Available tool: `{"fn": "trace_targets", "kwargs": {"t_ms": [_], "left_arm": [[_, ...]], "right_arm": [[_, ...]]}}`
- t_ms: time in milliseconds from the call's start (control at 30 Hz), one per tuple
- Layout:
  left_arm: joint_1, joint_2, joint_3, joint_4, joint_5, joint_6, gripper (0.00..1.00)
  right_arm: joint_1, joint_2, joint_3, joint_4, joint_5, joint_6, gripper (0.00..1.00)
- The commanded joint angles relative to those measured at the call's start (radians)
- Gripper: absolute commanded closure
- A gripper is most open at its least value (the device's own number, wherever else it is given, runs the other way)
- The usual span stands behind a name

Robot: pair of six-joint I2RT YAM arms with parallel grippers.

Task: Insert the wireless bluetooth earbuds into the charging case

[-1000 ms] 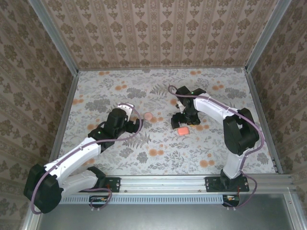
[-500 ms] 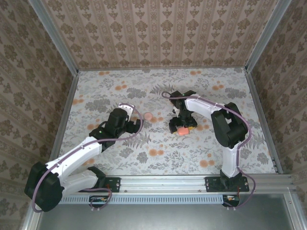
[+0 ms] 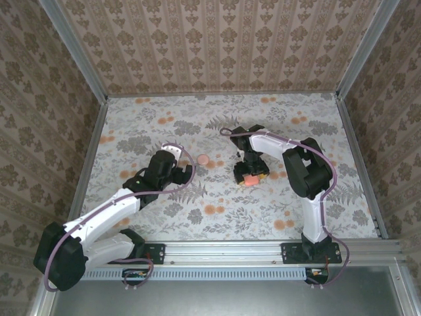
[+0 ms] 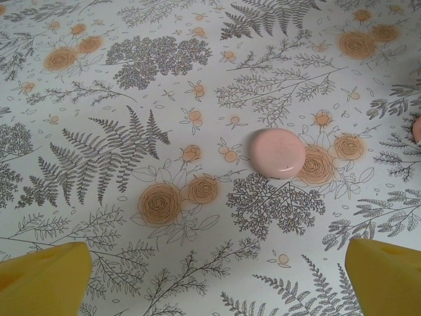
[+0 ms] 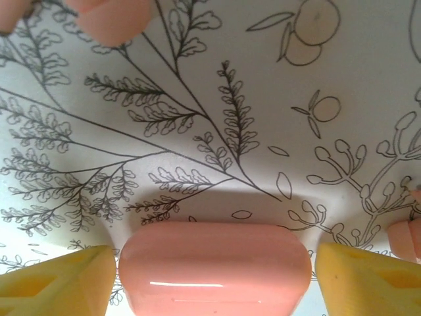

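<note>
R gripper has come down onto the case in the last 1 s. It was hovering just far of it and now straddles it, with 1 of its yellow fingers on each side. Jaws sit barely wider than the case. 1 finger looks flush and there's a thin gap at the other, so not clamped yet imo. Nothing held. Case is flat on the table, right of centre.

L gripper hasn't moved: wide open, empty, well above the table, pointed at the disc. Disc lies between the 2 grippers, apart from both.

Buds: 1 small pink nub is on the table just beside the case, close to 1 fingertip, prob a bud. Pink blurs lie further past the case, too out of focus to call.

What it means:
- R arm is committing to the case 1st, not the buds, prob to brace or reposition it.
- Case looks shut (seam low on the facing side, no lid up), so it likely needs opening before anything goes in.
- Est. 0 of 2 buds seated, early stage.
- L is free for the bud pickup.

Risks:
- Glossy case could skid or pop out when the jaws close.
- That fingertip could knock the nub away.
</note>
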Motion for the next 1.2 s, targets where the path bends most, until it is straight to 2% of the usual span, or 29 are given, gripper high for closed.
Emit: {"fn": "trace_targets", "kwargs": {"t_ms": [0, 300, 567, 633, 700, 800, 1167], "left_arm": [[-0.007, -0.008, -0.008, 0.003, -0.004, -0.022, 0.00], [-0.008, -0.009, -0.026, 0.066, 0.073, -0.011, 0.03], [-0.008, 0.021, 0.003, 0.053, 0.096, -0.037, 0.05], [-0.010, 0.019, -0.010, 0.095, 0.121, -0.030, 0.09], [-0.008, 0.018, -0.036, 0.157, 0.150, -0.024, 0.23], [-0.006, 0.032, -0.062, 0.221, 0.170, -0.026, 0.27], [-0.010, 0.059, -0.037, 0.167, 0.167, -0.028, 0.25]], "right_arm": [[0.006, 0.018, 0.002, -0.033, 0.035, 0.000, 0.24], [0.000, -0.066, -0.052, 0.035, 0.010, 0.022, 0.31], [-0.008, -0.296, -0.191, 0.246, -0.091, 0.134, 0.35], [-0.010, -0.364, -0.243, 0.327, -0.132, 0.172, 0.36], [-0.009, -0.429, -0.309, 0.437, -0.202, 0.221, 0.37], [-0.012, -0.492, -0.391, 0.545, -0.218, 0.289, 0.37], [-0.016, -0.309, -0.225, 0.193, -0.031, 0.136, 0.23]]}}
